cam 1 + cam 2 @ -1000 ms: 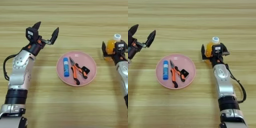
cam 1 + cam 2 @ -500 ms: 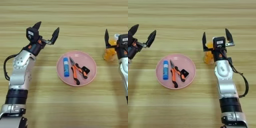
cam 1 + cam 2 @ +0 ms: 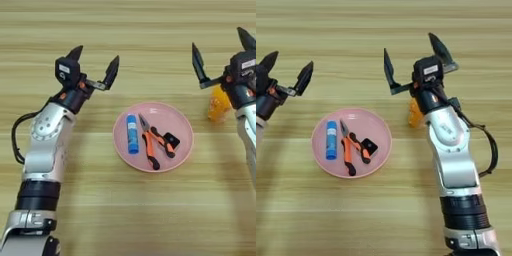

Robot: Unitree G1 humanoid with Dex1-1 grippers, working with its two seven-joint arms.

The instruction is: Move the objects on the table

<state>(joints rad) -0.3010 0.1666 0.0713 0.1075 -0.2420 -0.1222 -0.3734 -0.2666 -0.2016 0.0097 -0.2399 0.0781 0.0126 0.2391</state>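
The right gripper is seen released, its two black fingers spread wide, raised above the small orange-juice bottle, which is partly hidden behind the wrist and is gripped by nothing; in the left eye view this pair sits at the right edge of the frame. The left gripper is likewise held open and empty in the upper left of that view, well apart from everything on the desk. The round pink plate is placed near the centre of the frame, and three things are carried in it: the blue glue stick at its left side, the orange-and-black-handled pliers in the middle, and the small black square block to the right, touching or just beside the pliers' handles. The task can be judged largely done if the plate is the goal, since only the bottle is left outside it, standing beside the plate's right rim but apart from it. Much bare room is left in the plate, mostly along its upper and right parts. Broad open desk is available below the plate and across the upper frame, and no desk edge is shown in either view.
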